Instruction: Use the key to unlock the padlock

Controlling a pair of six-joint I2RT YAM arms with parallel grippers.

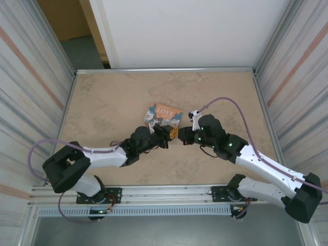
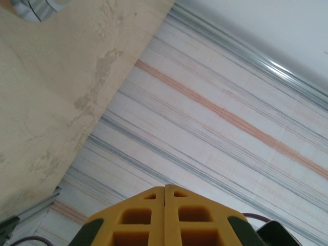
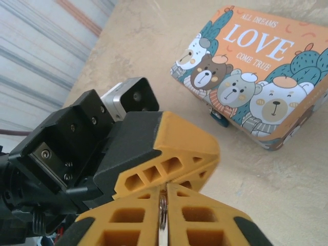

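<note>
The small blue-teal padlock sits at the near edge of the orange "LOVE" bear-print box, partly hidden beneath it. My right gripper is shut on the key, a thin silvery metal piece seen edge-on between its yellow fingers. My left gripper points tip to tip at it, fingers together; in its own wrist view the left gripper is shut with nothing showing between the pads. I cannot tell whether it touches the key. From above, the left gripper and the right gripper meet just in front of the box.
The beige tabletop is walled by striped panels at the left and right. A metal rail runs along the far edge. A purple cable arcs over the right arm.
</note>
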